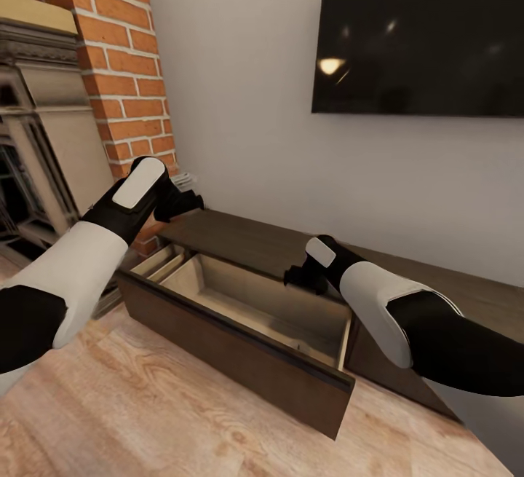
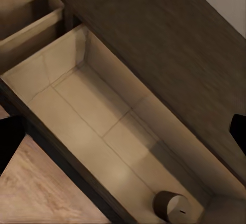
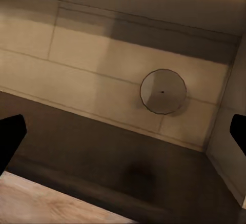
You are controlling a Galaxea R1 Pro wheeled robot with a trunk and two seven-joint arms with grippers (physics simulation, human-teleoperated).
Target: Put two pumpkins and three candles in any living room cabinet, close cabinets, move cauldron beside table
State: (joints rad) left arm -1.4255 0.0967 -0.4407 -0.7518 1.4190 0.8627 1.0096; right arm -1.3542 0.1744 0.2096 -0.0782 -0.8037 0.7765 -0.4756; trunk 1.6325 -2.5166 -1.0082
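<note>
Hovering over the cabinet [image 1: 240,244], the low dark-brown unit under the wall-mounted TV [image 1: 422,33], with 1 drawer [image 1: 247,317] pulled fully out over the wooden floor [image 1: 145,404]. Showing a pale wood interior there, and 1 candle [image 3: 163,91] standing upright on the drawer bottom near the end wall closest to the right arm, also caught in the left wrist view [image 2: 171,205].

Hanging above that end of the drawer, the right gripper [image 1: 297,276], fingers [image 3: 11,137] spread wide with nothing between them. Held higher, beside the brick fireplace [image 1: 124,62], the left gripper [image 1: 191,202], fingers [image 2: 10,139] likewise spread apart and bare.

Judging the candle as light, stiff and squat: unlikely to tip, but smooth-sided wax, so probably slippery and easy to dent under a hard squeeze. Best taken across the round side wall, about halfway up, with gentle pressure. Needing no further grip here, though, since already inside. Closing the drawer likely asks for a flat push on its dark front panel, handle-less and rigid, pressed near the middle to avoid skewing.
</note>
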